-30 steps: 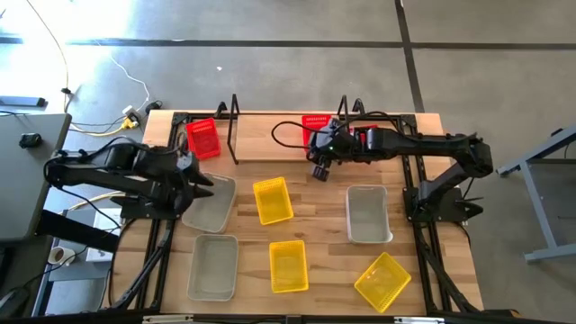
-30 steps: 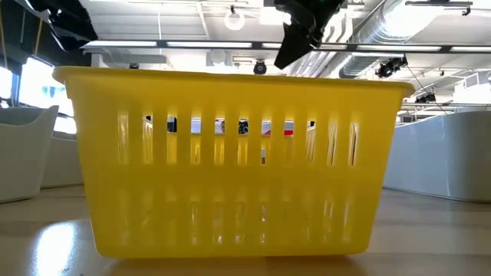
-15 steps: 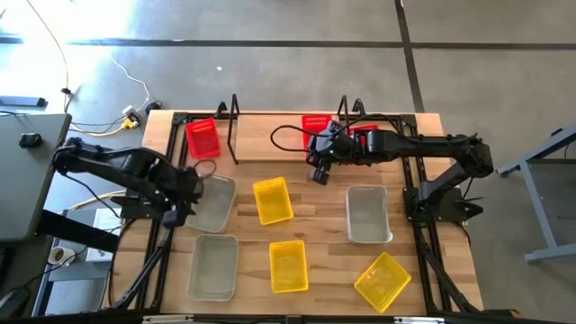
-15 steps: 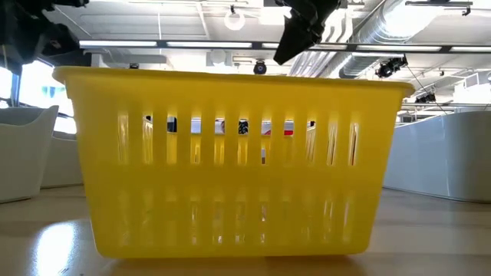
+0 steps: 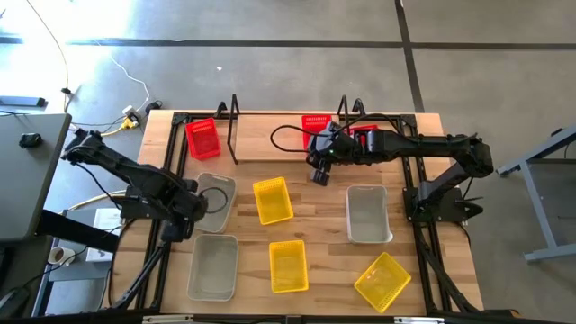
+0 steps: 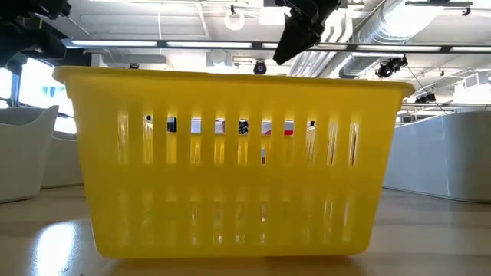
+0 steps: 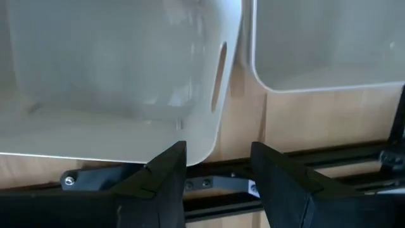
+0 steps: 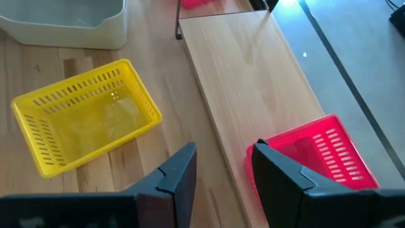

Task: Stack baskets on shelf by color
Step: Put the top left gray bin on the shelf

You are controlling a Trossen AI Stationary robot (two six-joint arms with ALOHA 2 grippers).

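Baskets: 1 red (image 5: 316, 125) on shelf (image 5: 270, 148); left gripper (image 5: 192, 219) spread at grey basket (image 5: 212, 202); right gripper (image 5: 318, 169) spread.

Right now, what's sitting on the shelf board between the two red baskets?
Nothing: in the high view the shelf board between the left red basket and the right one is bare wood.

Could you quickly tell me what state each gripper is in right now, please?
Left gripper: open, empty, at the rim of a grey basket.
Right gripper: open, empty, above the shelf.
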